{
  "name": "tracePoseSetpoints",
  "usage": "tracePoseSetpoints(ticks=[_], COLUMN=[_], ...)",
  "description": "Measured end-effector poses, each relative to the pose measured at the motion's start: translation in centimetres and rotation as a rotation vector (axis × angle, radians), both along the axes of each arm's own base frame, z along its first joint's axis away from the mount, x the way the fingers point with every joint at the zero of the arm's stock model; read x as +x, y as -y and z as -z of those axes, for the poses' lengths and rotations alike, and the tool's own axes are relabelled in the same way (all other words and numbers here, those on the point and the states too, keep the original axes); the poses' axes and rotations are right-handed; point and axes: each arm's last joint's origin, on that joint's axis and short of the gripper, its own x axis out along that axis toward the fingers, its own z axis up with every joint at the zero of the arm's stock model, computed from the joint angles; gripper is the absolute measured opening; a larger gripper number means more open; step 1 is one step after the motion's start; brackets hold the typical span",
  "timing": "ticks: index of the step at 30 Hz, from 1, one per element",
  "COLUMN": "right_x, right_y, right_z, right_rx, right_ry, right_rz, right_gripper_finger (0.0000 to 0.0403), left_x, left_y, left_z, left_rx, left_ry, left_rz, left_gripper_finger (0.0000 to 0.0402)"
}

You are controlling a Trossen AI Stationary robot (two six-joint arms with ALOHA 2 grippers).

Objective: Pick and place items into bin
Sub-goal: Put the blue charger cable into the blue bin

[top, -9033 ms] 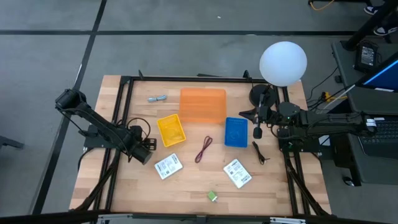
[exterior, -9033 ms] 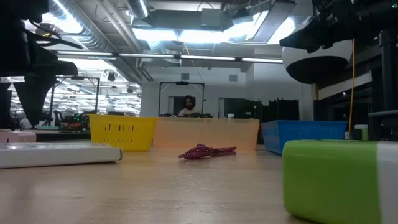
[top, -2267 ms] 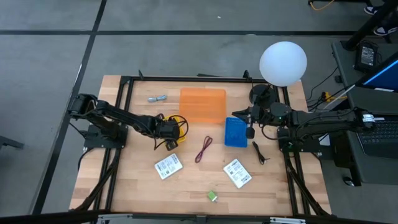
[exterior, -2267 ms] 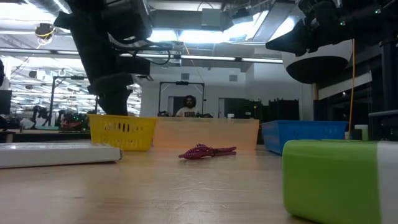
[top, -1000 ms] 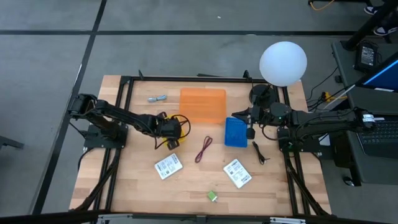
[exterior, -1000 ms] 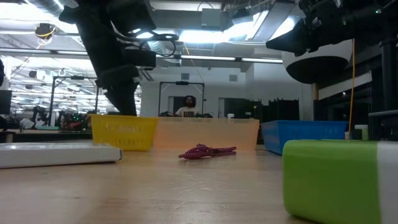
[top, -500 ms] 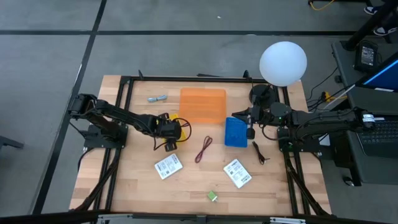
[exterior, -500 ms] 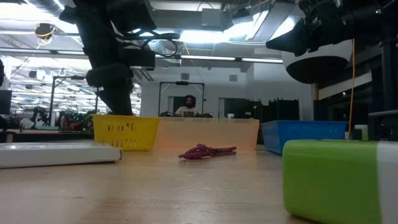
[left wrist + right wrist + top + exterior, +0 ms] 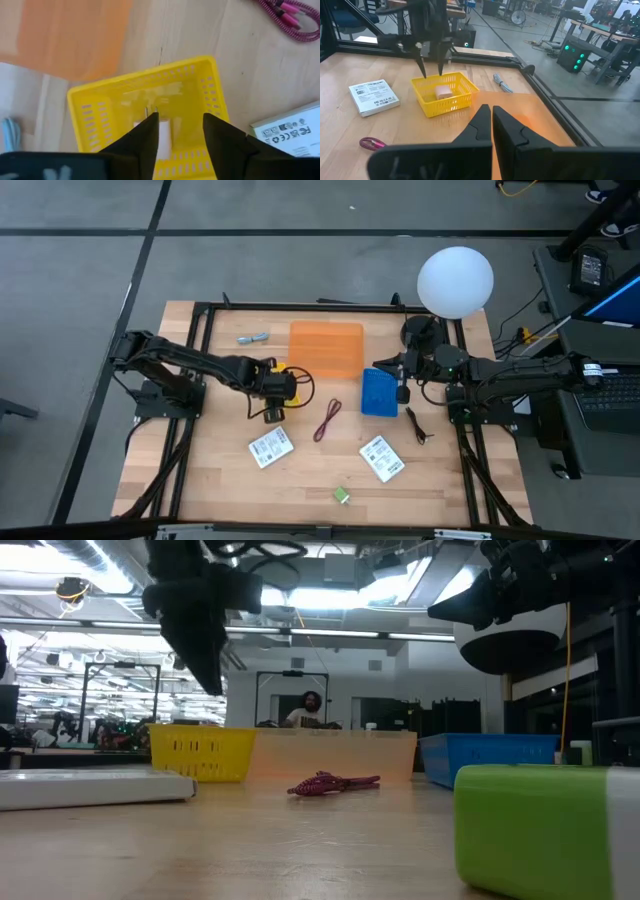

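Note:
My left gripper (image 9: 180,120) hangs open above the yellow bin (image 9: 200,75), fingers pointing down, nothing between them. A pale pink block (image 9: 443,91) lies on the bin's floor. On the table lie two white packets (image 9: 270,447) (image 9: 381,458), a dark red cord (image 9: 328,420), a green block (image 9: 342,496), a grey-blue piece (image 9: 253,338) and a thin black piece (image 9: 417,425). My right gripper (image 9: 491,107) is shut and waits in the air by the blue bin (image 9: 379,392).
An orange bin (image 9: 326,348) stands behind the yellow and blue ones. A white globe (image 9: 455,280) stands at the far right corner. A black frame (image 9: 300,306) runs round the table. A person shows in the room beyond the table in the low view.
My left gripper has risen out of the yellow bin and now hangs well above its rim, with its wrist rolled a lot. The pale block stays in the bin.

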Motion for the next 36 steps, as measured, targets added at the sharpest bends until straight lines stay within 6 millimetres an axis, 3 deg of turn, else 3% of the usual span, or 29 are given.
tracePoseSetpoints(ticks=[9,14,19,24,30,36], right_x=[0.0,0.0,0.0,0.0,0.1,0.1], right_y=[0.0,0.0,0.0,-0.3,-0.7,-0.8], right_z=[0.0,0.0,0.0,0.0,0.0,0.0], right_rx=[0.01,0.026,0.026,0.026,0.022,0.021], right_ry=[0.002,0.005,0.005,0.005,0.008,0.008], right_rz=[0.001,0.004,0.003,-0.011,-0.034,-0.039], right_gripper_finger=[0.0,0.0,0.0,0.0,0.0,0.0], left_x=[0.7,1.4,1.0,0.1,-1.3,-4.0], left_y=[0.4,1.3,2.0,2.0,0.5,-2.9], left_z=[-0.5,-1.2,-1.9,-3.2,-4.8,-5.1], left_rx=[-0.023,0.025,0.083,0.118,0.138,0.191], left_ry=[0.071,0.174,0.202,0.232,0.236,0.214], left_rz=[-0.008,0.089,0.125,0.139,0.159,0.028], left_gripper_finger=[0.0091,0.0053,0.0007,0.0003,0.0001,0.0001])
